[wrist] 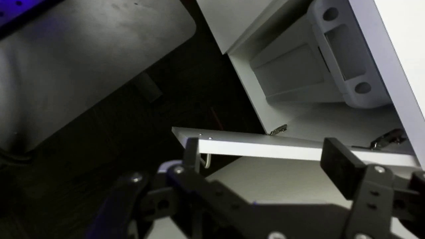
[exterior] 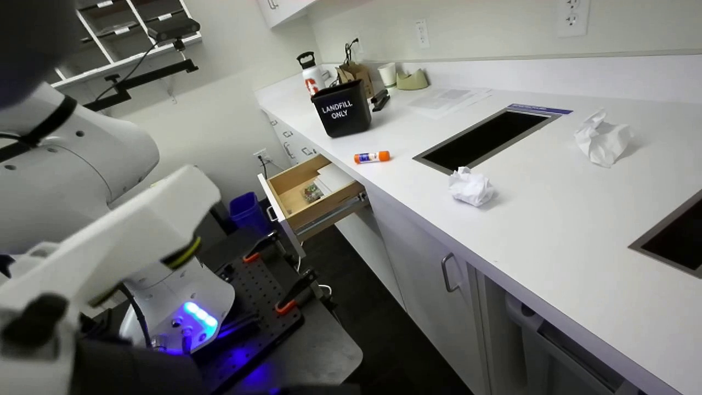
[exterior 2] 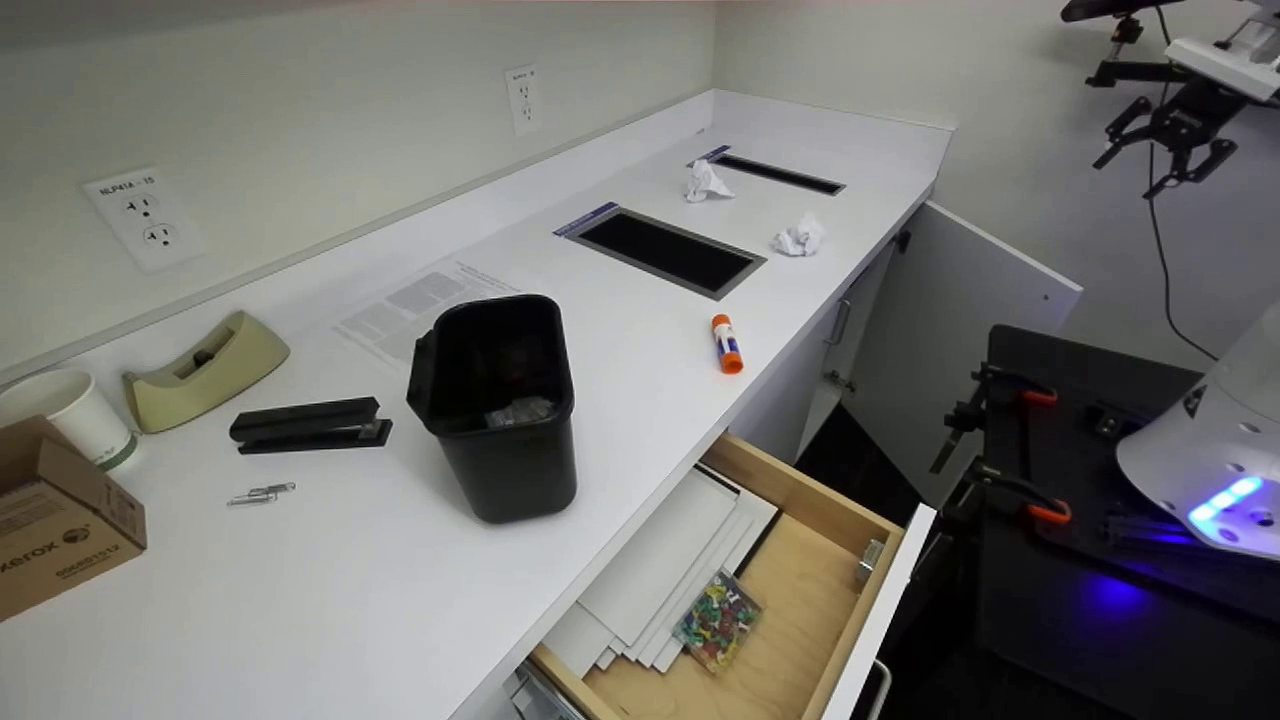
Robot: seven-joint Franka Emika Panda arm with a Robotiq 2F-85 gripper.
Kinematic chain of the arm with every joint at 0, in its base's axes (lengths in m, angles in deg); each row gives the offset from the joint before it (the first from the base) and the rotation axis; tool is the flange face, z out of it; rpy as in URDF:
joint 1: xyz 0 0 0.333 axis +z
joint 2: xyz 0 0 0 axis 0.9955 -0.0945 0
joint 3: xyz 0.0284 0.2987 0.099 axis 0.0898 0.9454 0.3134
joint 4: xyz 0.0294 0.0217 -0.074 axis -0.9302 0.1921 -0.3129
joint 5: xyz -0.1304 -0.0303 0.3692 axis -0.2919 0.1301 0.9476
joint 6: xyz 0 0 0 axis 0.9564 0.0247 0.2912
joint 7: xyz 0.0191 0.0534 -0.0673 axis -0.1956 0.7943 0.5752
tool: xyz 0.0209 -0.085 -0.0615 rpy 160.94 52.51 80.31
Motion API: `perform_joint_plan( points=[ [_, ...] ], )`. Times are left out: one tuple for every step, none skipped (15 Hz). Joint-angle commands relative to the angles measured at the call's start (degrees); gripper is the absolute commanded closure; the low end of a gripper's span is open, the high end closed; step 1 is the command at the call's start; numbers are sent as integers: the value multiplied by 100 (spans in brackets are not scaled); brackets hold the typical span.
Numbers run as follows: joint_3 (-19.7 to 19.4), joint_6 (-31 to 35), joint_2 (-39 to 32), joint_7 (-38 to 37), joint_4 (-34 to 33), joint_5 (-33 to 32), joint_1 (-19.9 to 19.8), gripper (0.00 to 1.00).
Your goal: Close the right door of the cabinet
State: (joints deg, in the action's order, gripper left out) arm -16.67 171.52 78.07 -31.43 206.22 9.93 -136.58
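Observation:
The cabinet's right door [exterior 2: 965, 320] is a white panel standing open, swung out from the counter in an exterior view. In the wrist view the door [wrist: 259, 146] is seen from above, with hinges on the cabinet side and a metal handle [wrist: 208, 161] near its free end. The open cabinet bay holds a grey bin [wrist: 298, 71], partly seen in an exterior view [exterior: 554, 351]. My gripper [exterior 2: 1128, 178] is open and empty, higher than the door and apart from it. In the wrist view its fingertips [wrist: 262, 151] frame the door's top edge.
A pulled-out drawer [exterior: 329, 211] juts from the counter, also in an exterior view [exterior 2: 800, 480]. A neighbouring cabinet door [exterior: 422, 274] is shut. The robot's table [exterior: 329, 351] stands near the cabinets. A black bin [exterior 2: 510, 470], glue stick [exterior 2: 727, 345] and crumpled papers [exterior 2: 800, 238] lie on the counter.

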Motion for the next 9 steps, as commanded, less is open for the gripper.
perform_joint_plan(
  points=[
    [-158,189,-956,229,-522,965,-5,39],
    [-178,198,-1186,191,-656,1123,-37,48],
    [-182,191,-1397,176,-776,1262,-65,55],
    [-176,172,-1601,159,-892,1363,-96,64],
    [-158,157,-1763,135,-983,1432,-131,70],
    [-132,154,-1938,128,-1079,1499,-166,79],
    [-112,140,-2087,121,-1167,1541,-203,85],
    [-89,116,-2281,117,-1257,1575,-242,94],
    [-68,129,-2430,123,-1321,1614,-280,98]
  ],
)
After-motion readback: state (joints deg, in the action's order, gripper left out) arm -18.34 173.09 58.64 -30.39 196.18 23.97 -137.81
